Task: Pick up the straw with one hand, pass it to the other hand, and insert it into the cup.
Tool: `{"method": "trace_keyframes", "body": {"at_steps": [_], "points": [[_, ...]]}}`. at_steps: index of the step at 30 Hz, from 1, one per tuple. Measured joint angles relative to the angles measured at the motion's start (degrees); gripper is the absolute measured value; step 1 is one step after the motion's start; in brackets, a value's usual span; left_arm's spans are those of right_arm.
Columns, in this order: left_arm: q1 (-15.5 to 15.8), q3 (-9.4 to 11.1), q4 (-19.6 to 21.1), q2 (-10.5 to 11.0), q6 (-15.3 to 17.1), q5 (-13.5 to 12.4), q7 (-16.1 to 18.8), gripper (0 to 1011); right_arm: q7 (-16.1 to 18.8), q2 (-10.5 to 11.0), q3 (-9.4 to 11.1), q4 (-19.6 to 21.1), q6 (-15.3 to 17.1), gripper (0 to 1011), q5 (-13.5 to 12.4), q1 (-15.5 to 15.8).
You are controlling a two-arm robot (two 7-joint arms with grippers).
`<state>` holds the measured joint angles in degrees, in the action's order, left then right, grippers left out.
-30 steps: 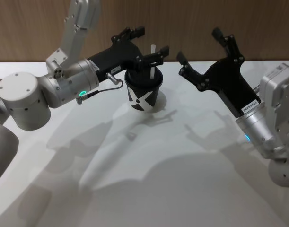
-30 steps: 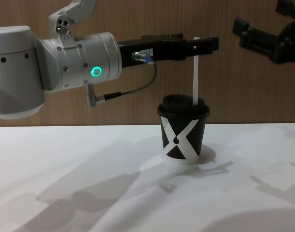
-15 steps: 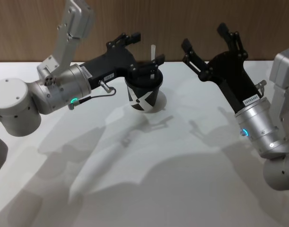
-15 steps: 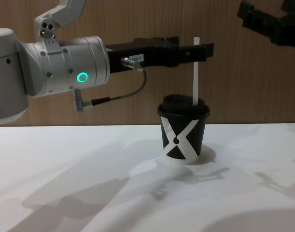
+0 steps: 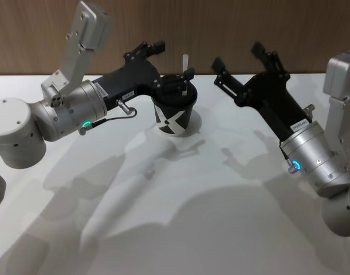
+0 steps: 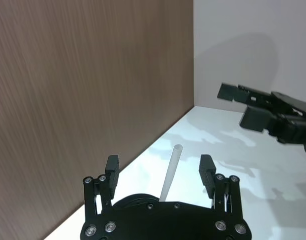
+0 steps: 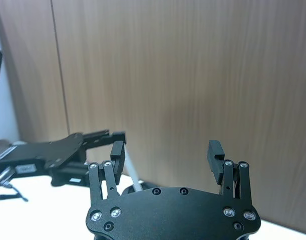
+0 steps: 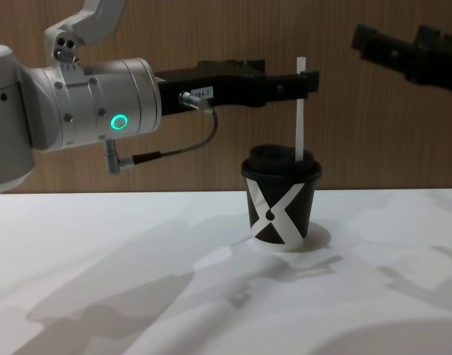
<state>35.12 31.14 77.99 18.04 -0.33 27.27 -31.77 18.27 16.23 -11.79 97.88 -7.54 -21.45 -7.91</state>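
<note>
Straw [image 8: 300,111] stands in cup [image 8: 280,198] — between left pincer's [image 6: 162,175] spread, non-touching fingers.

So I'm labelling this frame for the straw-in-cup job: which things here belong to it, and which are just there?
Part of the job:
straw, standing in the cup
cup
left gripper, jaws open either side of the straw
right gripper, open, raised off to the right

Just there:
table
wood wall
</note>
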Motion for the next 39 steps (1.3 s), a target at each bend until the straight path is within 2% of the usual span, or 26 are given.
{"method": "trace_keyframes", "body": {"at_steps": [4, 15, 39], "points": [[0.0, -0.2, 0.0, -0.2, 0.2, -0.2, 0.4, 1002, 1.5, 0.9, -0.3, 0.2, 1.9, 1001, -1.4, 0.2], [0.2, -0.5, -0.2, -0.8, 1.1, -0.9, 0.9, 1002, 3.6, 2.2, -0.8, 0.2, 4.4, 1001, -3.4, 0.5], [0.4, -0.6, -0.3, -1.1, 1.7, -1.3, 1.3, 1002, 4.9, 3.1, -1.1, 0.2, 5.9, 1001, -4.6, 0.7]]}}
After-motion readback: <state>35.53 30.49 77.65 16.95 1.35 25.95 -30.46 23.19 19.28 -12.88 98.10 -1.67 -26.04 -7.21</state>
